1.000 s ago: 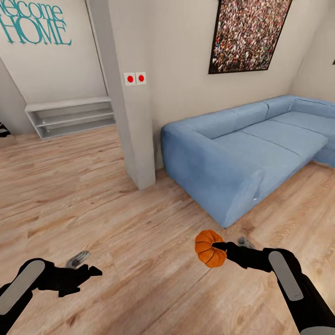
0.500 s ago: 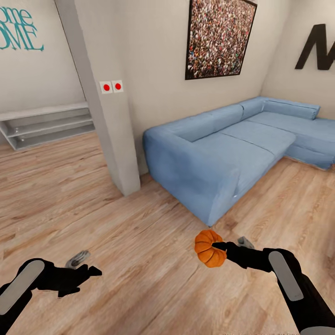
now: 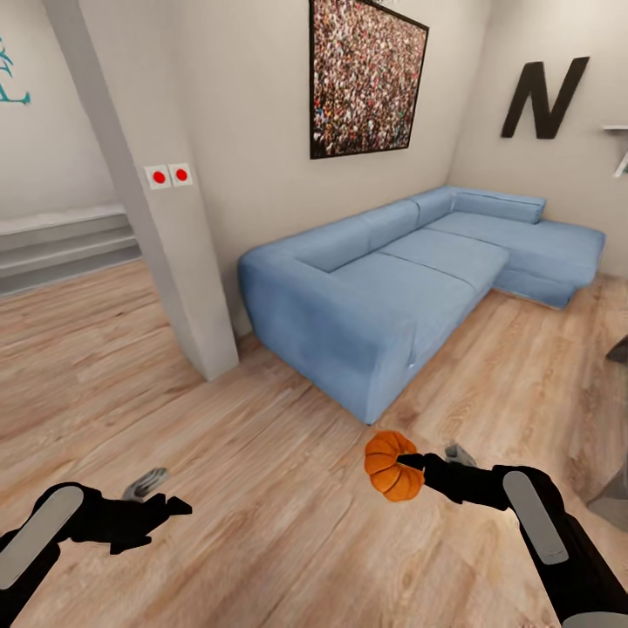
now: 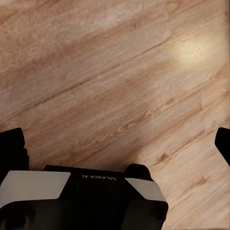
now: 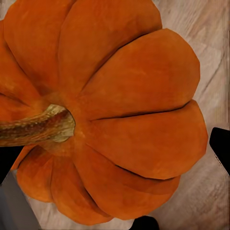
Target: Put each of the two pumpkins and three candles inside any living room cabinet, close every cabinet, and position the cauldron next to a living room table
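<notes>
Floorboards of pale, knotty wood [image 3: 262, 488] run across the whole of the head view, and over them both black arms reach forward. The right gripper [image 3: 410, 462] is clamped on a small, round, bright-orange ribbed pumpkin [image 3: 390, 466], which hangs above the floor just short of the near arm of a long light-blue fabric corner sofa [image 3: 392, 279]. The left gripper [image 3: 161, 499] is held low at the other side with nothing between its spread fingers. A plain grey square pillar [image 3: 148, 192] stands beside the sofa's near end and carries a pair of white switch plates with red round buttons [image 3: 169, 175]. On the wall behind the sofa hangs a black-framed picture of a dense speckled crowd [image 3: 366, 78], and on the adjoining wall there is a large black letter N [image 3: 542, 98]. Low grey open shelving [image 3: 61, 249] runs along the far wall behind the pillar, under a scrap of teal lettering [image 3: 13, 78]. In the left wrist view, the left gripper's [image 4: 120, 143] two dark fingertips [image 4: 13, 143] sit wide apart at opposite edges, with bare wooden boards between them and the white-and-black wrist housing below. In the right wrist view, the pumpkin [image 5: 124, 120] sits close against the camera, its orange lobes fanning out from a short brown-gold woody stem [image 5: 36, 127], with a dark fingertip [image 5: 220, 146] at its side and a strip of floor beyond.
</notes>
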Robot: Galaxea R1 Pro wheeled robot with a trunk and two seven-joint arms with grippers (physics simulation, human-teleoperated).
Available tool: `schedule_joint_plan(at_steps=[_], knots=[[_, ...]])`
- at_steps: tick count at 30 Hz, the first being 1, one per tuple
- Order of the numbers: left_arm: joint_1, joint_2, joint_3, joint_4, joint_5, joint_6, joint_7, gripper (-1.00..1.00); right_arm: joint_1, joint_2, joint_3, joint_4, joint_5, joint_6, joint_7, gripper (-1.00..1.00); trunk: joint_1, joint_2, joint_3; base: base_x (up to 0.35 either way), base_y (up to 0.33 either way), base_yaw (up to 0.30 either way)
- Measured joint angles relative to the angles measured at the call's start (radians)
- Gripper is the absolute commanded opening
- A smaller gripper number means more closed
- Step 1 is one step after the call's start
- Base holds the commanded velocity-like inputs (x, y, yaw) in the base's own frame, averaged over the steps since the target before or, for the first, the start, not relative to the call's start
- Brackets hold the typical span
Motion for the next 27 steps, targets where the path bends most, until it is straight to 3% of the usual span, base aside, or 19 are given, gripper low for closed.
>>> schedule_joint_plan(at_steps=[27], knots=[[0.0,0.001,0.0,-0.009,0.003,0.001,0.0,1.0,0.0,0.003,0.001,0.002,0.005,-0.005,-0.001,-1.0,0.0,0.0,0.037,0.0,0.0,-0.141]])
